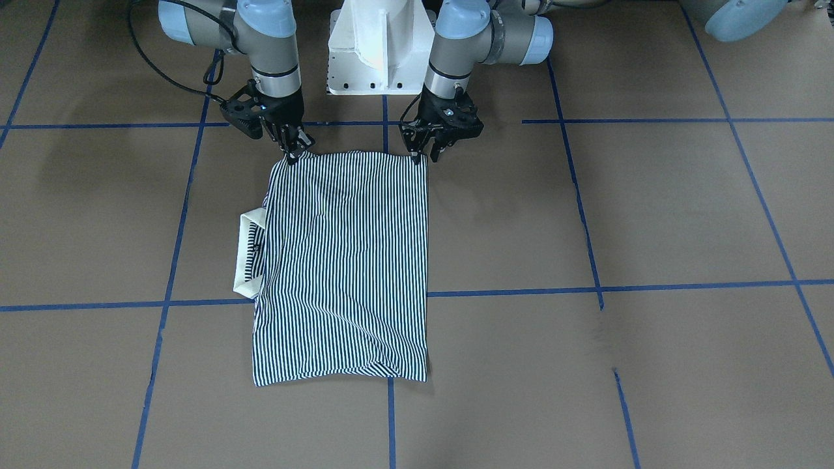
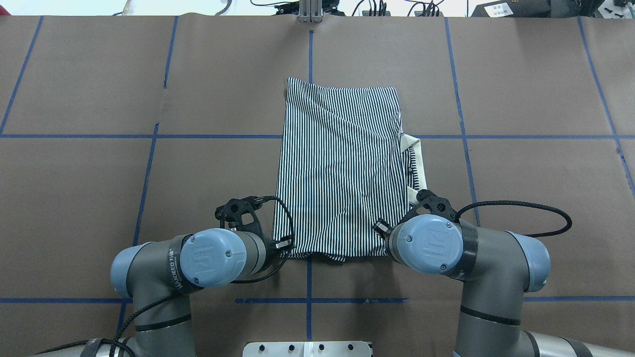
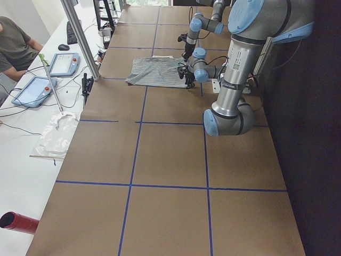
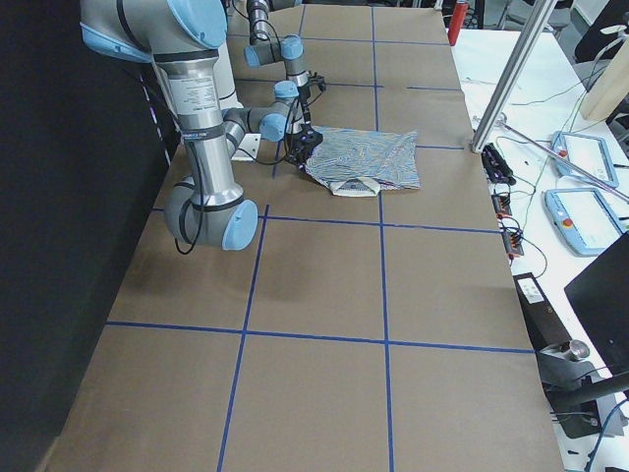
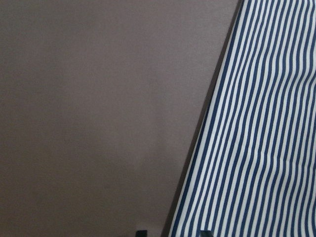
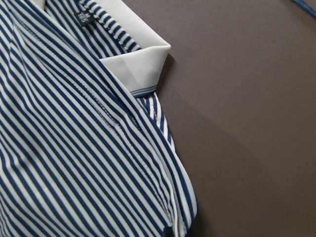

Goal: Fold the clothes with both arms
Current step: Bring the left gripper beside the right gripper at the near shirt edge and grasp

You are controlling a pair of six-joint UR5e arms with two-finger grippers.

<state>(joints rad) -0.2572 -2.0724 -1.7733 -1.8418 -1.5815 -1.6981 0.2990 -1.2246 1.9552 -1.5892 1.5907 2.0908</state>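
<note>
- The polo shirt [image 1: 345, 260] lies flat mid-bench, folded into a tall rectangle of thin navy-and-white stripes, softly wrinkled.
- Its plain white collar [image 1: 251, 255] juts out as a crisp flap from the long edge on the robot's right, with a small dark label [image 6: 83, 18] inside it.
- The bench [image 1: 651, 215] is matt brown paper gridded with blue tape [image 1: 586, 286].
- The left pincer [image 1: 425, 155] stands at the shirt's near left corner, its black fingers apart astride the hem.
- The right pincer [image 1: 294, 153] touches the near right corner; it is pinching the cloth.
</note>
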